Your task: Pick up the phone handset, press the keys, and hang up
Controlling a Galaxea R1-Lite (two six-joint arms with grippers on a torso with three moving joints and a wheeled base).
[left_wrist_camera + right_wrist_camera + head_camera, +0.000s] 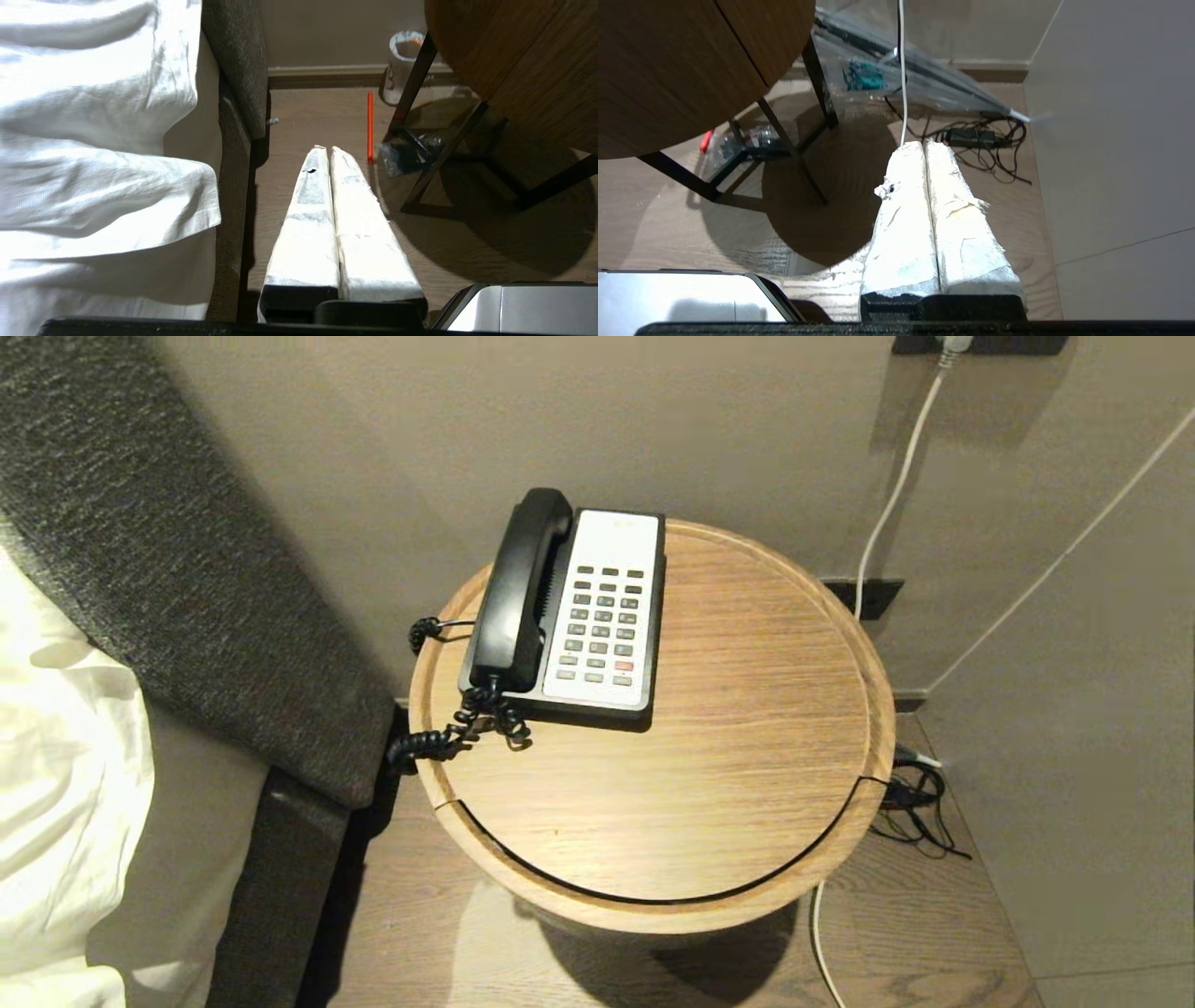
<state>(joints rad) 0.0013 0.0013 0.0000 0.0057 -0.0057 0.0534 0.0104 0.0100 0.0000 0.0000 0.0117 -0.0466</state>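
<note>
Both sets of fingers are clenched on nothing: the left gripper (328, 149) is hung low beside the bed (93, 140), the right gripper (923, 144) low above the floor. The phone handset (518, 593) is seated on its cradle on the round table (747, 728), beside the keys (600, 625). No step appears begun; lifting, pressing and hanging up remain.

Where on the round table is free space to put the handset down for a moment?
The round table is bare right of the phone base and in front of it, toward the near rim. The back-left part is crowded: the phone handset on its cradle, the keys, and the coiled cord over the left edge.
</note>
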